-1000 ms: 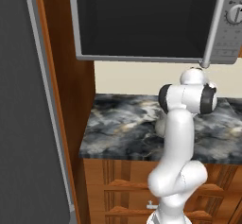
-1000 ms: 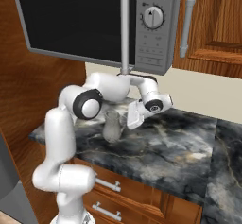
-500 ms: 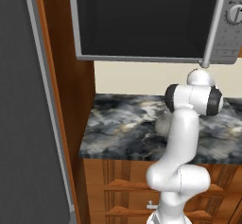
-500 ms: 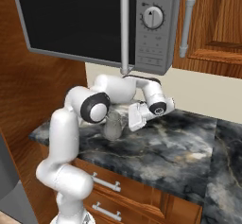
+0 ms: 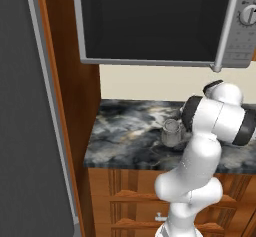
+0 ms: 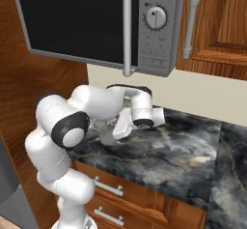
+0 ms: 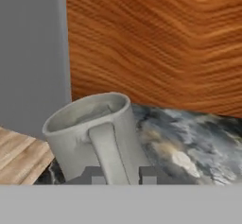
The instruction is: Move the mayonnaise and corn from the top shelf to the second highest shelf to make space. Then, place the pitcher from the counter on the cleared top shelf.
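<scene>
Pitcher (image 7: 92, 133), matte grey stone, strap handle between parted end effector (image 7: 121, 174) tips.

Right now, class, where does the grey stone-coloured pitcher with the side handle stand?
The grey stone-coloured pitcher stands tilted on the dark marbled stone counter, below the microwave. In the hand view its handle faces the camera, between the two fingertips.

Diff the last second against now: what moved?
The arm swung its elbow over, carrying the gripper in on the pitcher; its fingertips now flank the handle, with no grip confirmed. The pitcher tipped to a lean on the counter; the microwave is unchanged.
</scene>
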{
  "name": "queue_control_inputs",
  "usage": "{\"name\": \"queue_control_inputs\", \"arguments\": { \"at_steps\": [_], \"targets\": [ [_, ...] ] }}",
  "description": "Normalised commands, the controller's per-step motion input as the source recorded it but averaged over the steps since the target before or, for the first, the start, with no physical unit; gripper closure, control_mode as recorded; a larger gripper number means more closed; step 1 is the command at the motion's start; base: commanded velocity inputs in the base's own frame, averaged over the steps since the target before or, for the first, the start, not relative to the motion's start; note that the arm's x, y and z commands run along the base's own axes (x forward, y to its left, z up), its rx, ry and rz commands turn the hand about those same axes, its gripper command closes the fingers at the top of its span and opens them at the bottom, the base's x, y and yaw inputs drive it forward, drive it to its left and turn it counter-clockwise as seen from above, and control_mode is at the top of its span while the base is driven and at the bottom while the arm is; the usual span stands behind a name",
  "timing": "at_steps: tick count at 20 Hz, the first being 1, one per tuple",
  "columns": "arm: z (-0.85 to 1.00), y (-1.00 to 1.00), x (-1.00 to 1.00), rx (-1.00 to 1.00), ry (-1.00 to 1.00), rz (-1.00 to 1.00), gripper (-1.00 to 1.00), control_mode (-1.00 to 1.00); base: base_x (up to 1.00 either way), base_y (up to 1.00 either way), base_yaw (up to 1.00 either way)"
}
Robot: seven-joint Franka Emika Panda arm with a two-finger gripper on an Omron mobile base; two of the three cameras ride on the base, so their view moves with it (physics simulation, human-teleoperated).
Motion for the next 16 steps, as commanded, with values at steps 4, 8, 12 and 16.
{"name": "queue_control_inputs", "arguments": {
  "at_steps": [4,8,12,16],
  "targets": [
    [0.03,0.27,-0.71,-0.03,-0.06,-0.51,1.00,-1.00,0.00,0.00,0.00],
    [0.34,0.04,-0.45,-0.01,-0.02,-0.56,1.00,-1.00,0.00,0.00,0.00],
    [0.74,0.00,-0.11,-0.02,0.00,-0.51,1.00,-1.00,0.00,0.00,0.00],
    [0.78,0.06,-0.04,-0.07,0.00,-0.42,1.00,-1.00,0.00,0.00,0.00]
  ]
}}
